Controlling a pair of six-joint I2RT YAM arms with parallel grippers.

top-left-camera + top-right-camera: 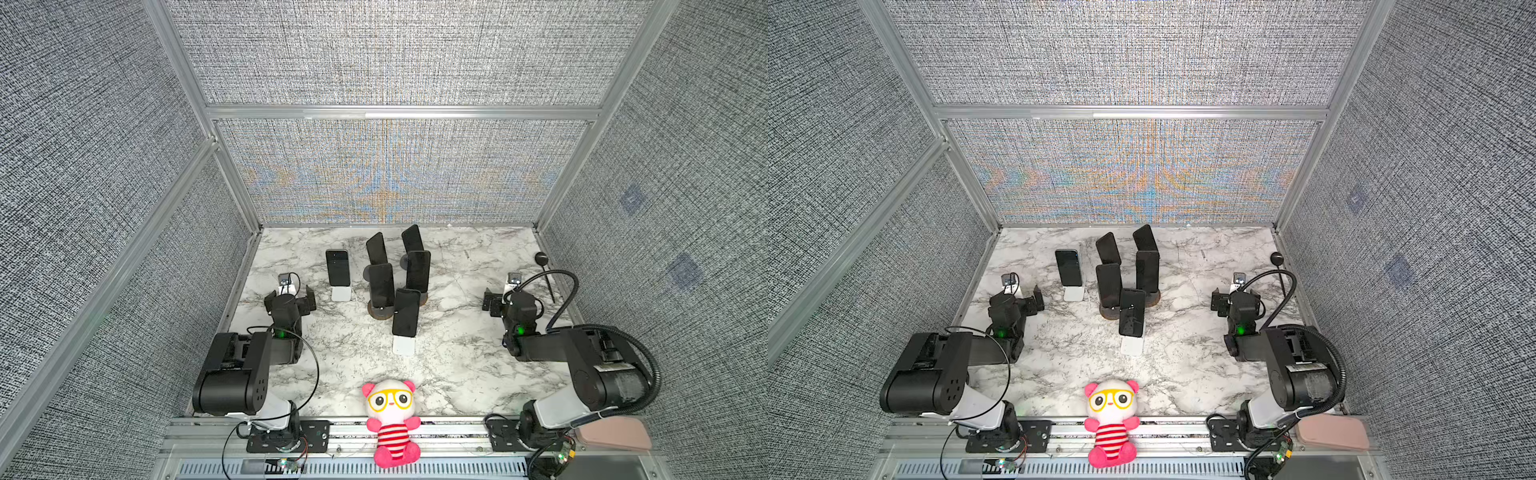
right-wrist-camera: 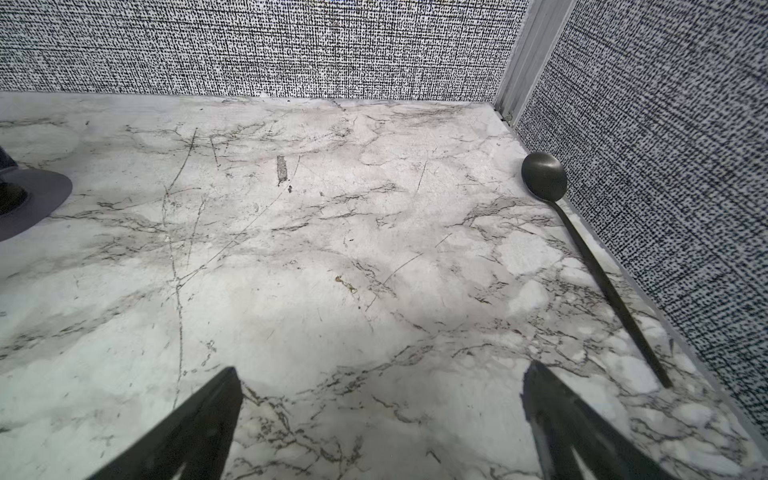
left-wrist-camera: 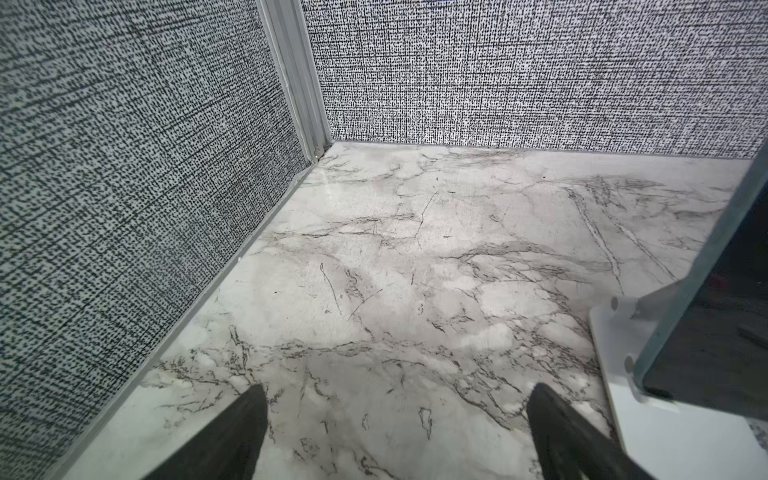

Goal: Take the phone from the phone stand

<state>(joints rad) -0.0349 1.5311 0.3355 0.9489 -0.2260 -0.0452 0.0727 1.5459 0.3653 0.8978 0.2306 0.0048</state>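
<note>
Several dark phones stand upright on stands in the middle of the marble table, seen in both top views. The nearest phone (image 1: pixel 406 312) (image 1: pixel 1132 312) leans on a white phone stand (image 1: pixel 404 345). Another phone (image 1: pixel 337 268) on a white stand (image 1: pixel 340 294) is left of the cluster; in the left wrist view this phone (image 3: pixel 715 324) and its stand (image 3: pixel 615 332) are close beside the gripper. My left gripper (image 1: pixel 291 296) (image 3: pixel 399 395) is open and empty, low over bare marble. My right gripper (image 1: pixel 513 301) (image 2: pixel 380 374) is open and empty near the right wall, away from the phones.
A black spoon (image 1: pixel 545 268) (image 2: pixel 544 176) lies along the right wall. A pink plush toy (image 1: pixel 392 419) sits on the front rail. A pink pad (image 1: pixel 615 432) rests at the front right. Two phones stand on round wooden bases (image 1: pixel 380 312). A grey round base (image 2: pixel 33 199) shows.
</note>
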